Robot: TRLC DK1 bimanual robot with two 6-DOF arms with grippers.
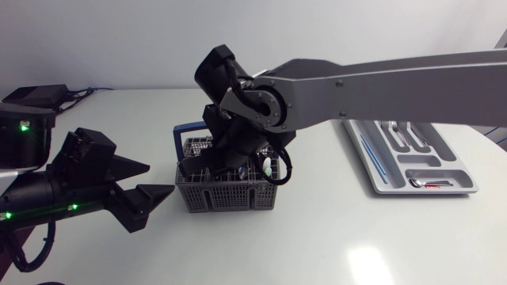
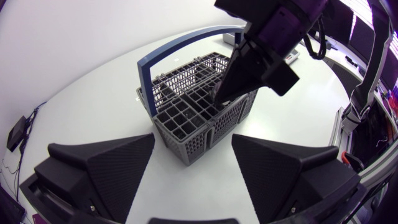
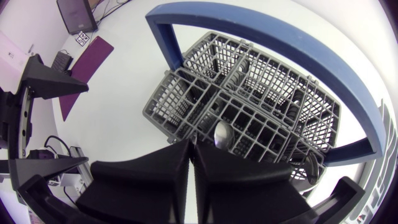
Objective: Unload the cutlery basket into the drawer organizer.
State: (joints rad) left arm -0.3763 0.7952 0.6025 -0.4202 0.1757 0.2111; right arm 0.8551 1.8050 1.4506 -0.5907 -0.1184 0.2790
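At the left, the left arm's matte black pincer (image 1: 161, 179) is being held low over the white surface (image 1: 333, 229). Its two wedge fingers are spread wide, nothing is being pinched, and they are being pointed at the grey plastic mesh cutlery basket (image 1: 238, 198), which is standing near the middle of the surface under its blue arched handle (image 3: 261, 31). The right arm's black pincer (image 3: 191, 146) is being lifted from a front cell of that basket, with its fingers pressed together to a thin slit. The rounded silver end of a metal spoon (image 3: 222, 133) is being shown just beside the fingertips, but whether any handle is being clamped cannot be told. The step in hand is judged to be the picking of one piece. For that to go well, the fingers are probably being required to stay closed squarely on it from two sides. The lift is best being kept straight up, clear of the cell walls and the handle, so that the light basket is not being dragged or tipped; steadying by the left pincer may be being called for. At the far right the grey plastic drawer organizer (image 1: 467, 182), some cutlery (image 1: 408, 136) already being held in its compartments, is lying well apart.
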